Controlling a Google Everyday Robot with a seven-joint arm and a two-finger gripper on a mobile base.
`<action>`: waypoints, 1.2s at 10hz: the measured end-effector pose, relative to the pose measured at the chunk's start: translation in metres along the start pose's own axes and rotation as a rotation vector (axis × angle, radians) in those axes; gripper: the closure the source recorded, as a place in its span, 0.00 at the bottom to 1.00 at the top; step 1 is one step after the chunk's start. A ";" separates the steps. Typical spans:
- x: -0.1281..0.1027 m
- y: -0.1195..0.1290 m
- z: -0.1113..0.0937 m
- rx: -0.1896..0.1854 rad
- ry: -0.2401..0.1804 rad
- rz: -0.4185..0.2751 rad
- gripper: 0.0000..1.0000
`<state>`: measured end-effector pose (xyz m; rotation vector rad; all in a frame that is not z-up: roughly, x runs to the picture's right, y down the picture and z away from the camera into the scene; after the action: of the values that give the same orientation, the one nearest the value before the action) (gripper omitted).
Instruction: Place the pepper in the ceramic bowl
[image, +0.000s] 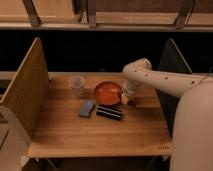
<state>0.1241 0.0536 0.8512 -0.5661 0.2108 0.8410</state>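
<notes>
My tool (126, 98) hangs beside the glossy orange-red ceramic bowl (106, 93), near the wooden surface's (75, 132) far edge.
I cannot tell its grip, nor see the small dark red pepper; releasing here might drop it outside the rim.

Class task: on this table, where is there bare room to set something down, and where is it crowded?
Free: the table's near half, in front of the black bar. Crowded: cup, sponge, ceramic bowl and the hand cluster mid-table.
</notes>
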 end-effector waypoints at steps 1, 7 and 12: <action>-0.014 -0.002 0.002 0.005 -0.004 -0.024 1.00; -0.089 -0.002 0.018 -0.033 -0.064 -0.117 0.87; -0.088 -0.003 0.018 -0.032 -0.063 -0.115 0.35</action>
<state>0.0679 0.0050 0.9020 -0.5754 0.1063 0.7502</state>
